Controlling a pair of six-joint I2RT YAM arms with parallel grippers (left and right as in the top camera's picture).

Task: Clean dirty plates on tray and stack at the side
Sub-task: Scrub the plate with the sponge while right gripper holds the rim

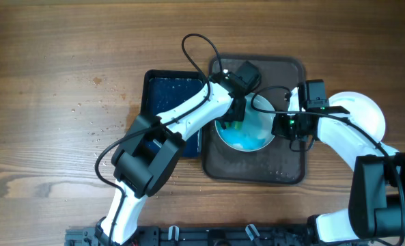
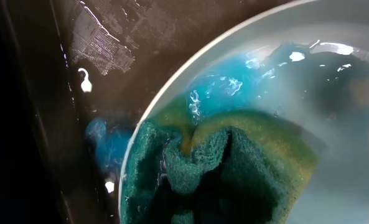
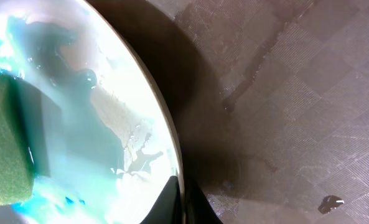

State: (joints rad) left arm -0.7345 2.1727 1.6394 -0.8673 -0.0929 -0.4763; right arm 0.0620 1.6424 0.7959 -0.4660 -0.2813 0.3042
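Observation:
A white plate (image 1: 253,130) smeared with blue liquid lies on the brown tray (image 1: 291,167). My left gripper (image 1: 235,117) is shut on a green and yellow sponge (image 2: 234,168) and presses it onto the plate (image 2: 333,81). My right gripper (image 1: 282,127) is shut on the plate's right rim (image 3: 179,186), one finger above and one below. The sponge also shows in the right wrist view (image 3: 4,143). A clean white plate (image 1: 362,113) lies on the table at the right.
A dark blue tray (image 1: 171,85) with wet spots stands left of the brown tray. Water drops and blue smears lie on the brown tray (image 2: 103,140). Small dark knots dot the wooden table (image 1: 52,102) at the left.

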